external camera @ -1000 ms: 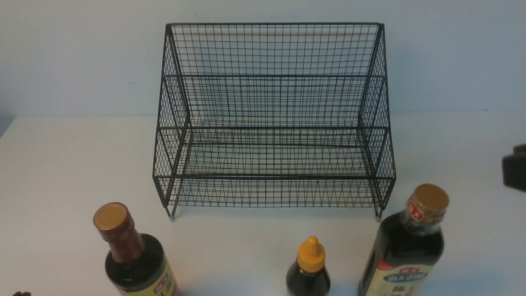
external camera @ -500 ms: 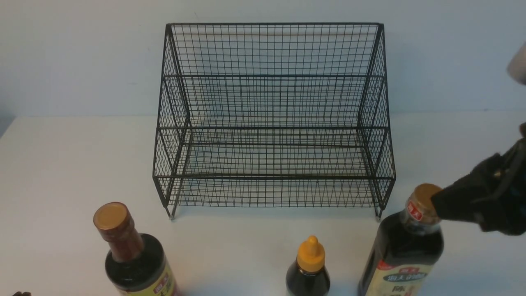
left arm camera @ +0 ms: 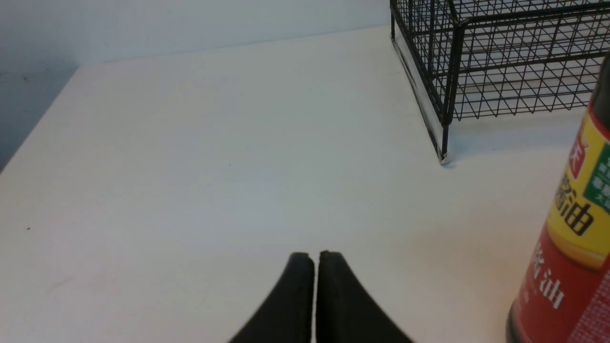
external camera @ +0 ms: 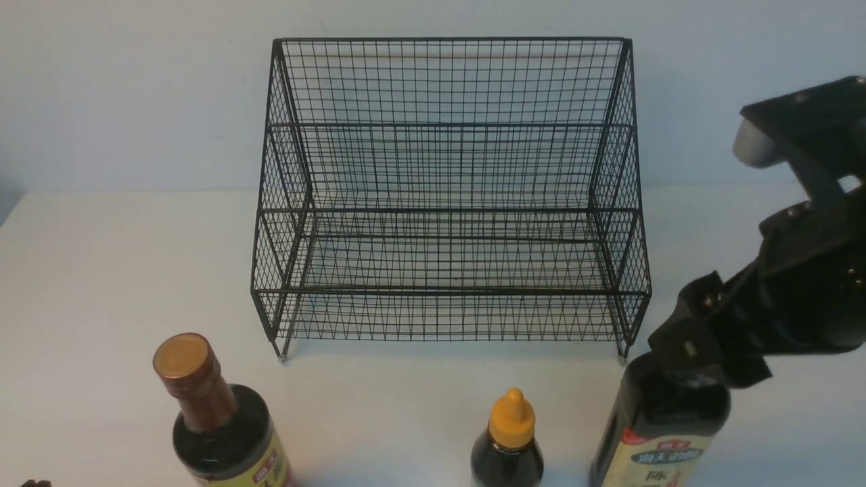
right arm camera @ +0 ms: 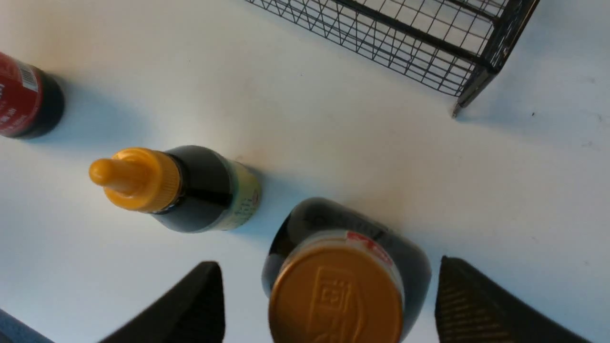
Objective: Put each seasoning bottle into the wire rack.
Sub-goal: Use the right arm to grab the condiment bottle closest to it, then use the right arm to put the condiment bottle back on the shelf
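Observation:
The black wire rack stands empty at the back of the table. Three seasoning bottles stand upright in front of it. The brown-necked one with the yellow label is on the left and the small orange-capped one in the middle. The tall cream-labelled one is on the right. My right gripper hangs over the tall bottle and hides its cap in the front view. In the right wrist view this gripper is open, with its fingers either side of the gold cap, apart from it. My left gripper is shut and empty, low over the table.
The left wrist view has the yellow-and-red-labelled bottle close by and a rack foot beyond it. A pale wall rises right behind the rack. The table's left edge drops off to a dark floor.
My right arm has swung in from the right edge of the front view and now covers the tall bottle's gold cap. The bottles and the rack have not moved.

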